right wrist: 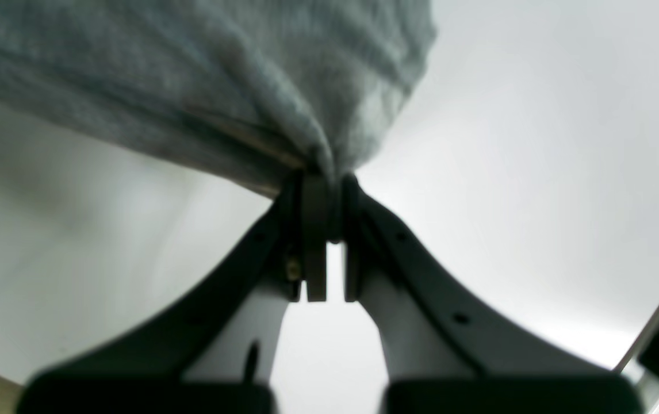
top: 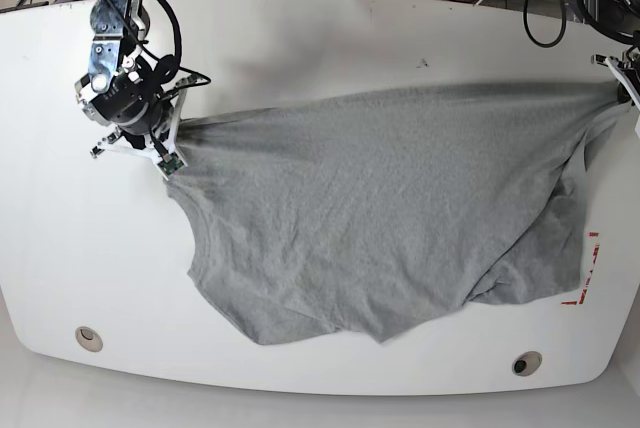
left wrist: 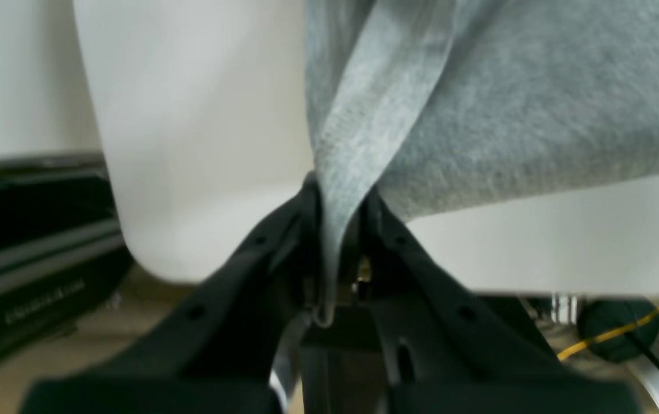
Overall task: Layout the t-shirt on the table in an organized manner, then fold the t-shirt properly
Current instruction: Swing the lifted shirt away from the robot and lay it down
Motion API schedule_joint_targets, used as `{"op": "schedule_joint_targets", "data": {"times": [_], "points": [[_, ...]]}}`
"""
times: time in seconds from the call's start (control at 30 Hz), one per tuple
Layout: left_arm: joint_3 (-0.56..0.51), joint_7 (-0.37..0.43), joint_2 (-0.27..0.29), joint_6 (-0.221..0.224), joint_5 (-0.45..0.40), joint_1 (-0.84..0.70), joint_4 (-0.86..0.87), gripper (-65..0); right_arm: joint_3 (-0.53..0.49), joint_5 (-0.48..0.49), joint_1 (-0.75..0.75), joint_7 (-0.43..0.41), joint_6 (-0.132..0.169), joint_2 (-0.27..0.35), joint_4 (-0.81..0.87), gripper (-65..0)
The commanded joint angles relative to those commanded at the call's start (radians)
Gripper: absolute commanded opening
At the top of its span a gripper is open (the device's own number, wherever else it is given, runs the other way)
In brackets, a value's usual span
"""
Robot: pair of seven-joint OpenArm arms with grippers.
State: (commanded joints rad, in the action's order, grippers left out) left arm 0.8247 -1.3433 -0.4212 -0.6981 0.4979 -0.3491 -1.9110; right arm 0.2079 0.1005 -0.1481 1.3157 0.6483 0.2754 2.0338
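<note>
White and glossy, the counter (top: pixel 300 48) carried the shirt (top: pixel 380 218) stretched between both side edges. Each gripper, left (left wrist: pixel 338 201) and right (right wrist: pixel 322 183), was clenched on cloth. Spreading looked half done, the lower hem rumpled; folding remained.

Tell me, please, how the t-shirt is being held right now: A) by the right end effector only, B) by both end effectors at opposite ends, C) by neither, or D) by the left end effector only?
B: the left end effector and the right end effector each pinch grey t-shirt fabric, which is stretched between them over the table.
</note>
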Motion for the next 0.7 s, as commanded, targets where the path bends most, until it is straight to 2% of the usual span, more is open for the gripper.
{"op": "schedule_joint_targets", "data": {"times": [0.57,0.67,0.7], "points": [[0.002,-0.002,0.015,0.000,-0.003,-0.160,0.002,-64.2,0.037,-0.002,-0.147,0.000,-0.008,0.000,-0.005,-64.2],[0.000,-0.002,0.015,0.000,-0.003,-0.167,0.003,-57.5,0.037,-0.008,-0.147,0.000,-0.009,0.000,-0.006,-63.1],[0.000,-0.002,0.015,0.000,-0.003,-0.172,0.003,-51.7,0.037,-0.008,-0.147,0.000,-0.009,0.000,-0.006,-60.1]]}}
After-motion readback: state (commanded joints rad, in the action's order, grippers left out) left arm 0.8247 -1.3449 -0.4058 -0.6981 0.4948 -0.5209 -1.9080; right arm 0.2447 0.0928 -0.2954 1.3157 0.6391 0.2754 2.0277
